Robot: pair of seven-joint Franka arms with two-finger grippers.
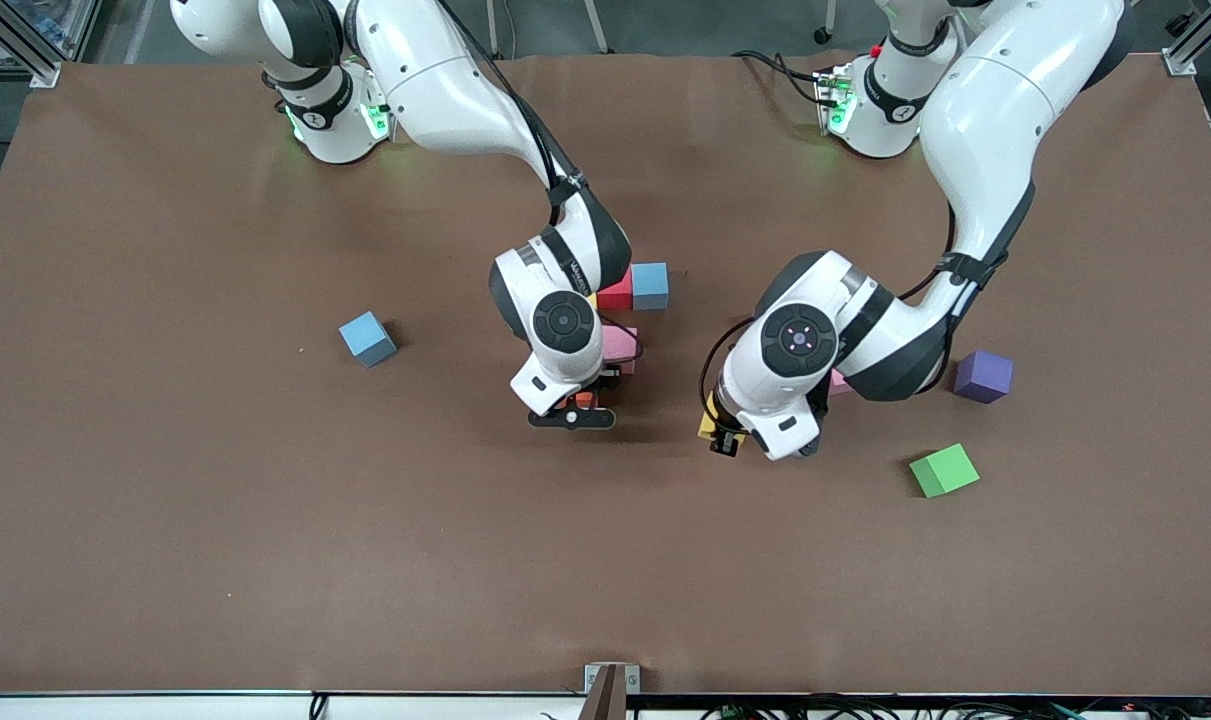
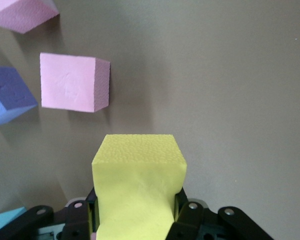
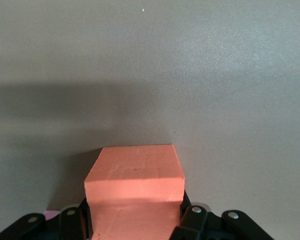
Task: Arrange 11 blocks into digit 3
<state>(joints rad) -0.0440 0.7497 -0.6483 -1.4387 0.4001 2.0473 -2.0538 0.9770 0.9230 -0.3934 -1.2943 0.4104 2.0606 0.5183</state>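
Note:
My left gripper [image 1: 722,432] [image 2: 137,209] is shut on a yellow block [image 1: 709,424] [image 2: 138,175], raised over the table's middle. Close to it lie a pink block [image 2: 74,82] [image 1: 838,380], a purple block [image 1: 983,376] [image 2: 7,95], another pink block [image 2: 22,14] and a light blue corner [image 2: 5,220]. My right gripper [image 1: 577,405] [image 3: 135,214] is shut on an orange block [image 1: 585,398] [image 3: 135,185], low beside a cluster of a red block [image 1: 616,292], a light blue block [image 1: 650,285] and a pink block [image 1: 620,343]. Part of that cluster is hidden by the right arm. A single light blue block [image 1: 368,338] lies toward the right arm's end.
A green cube [image 1: 944,470] sits nearer the front camera than the purple block, toward the left arm's end. The brown table [image 1: 265,520] stretches wide on the side nearest the front camera.

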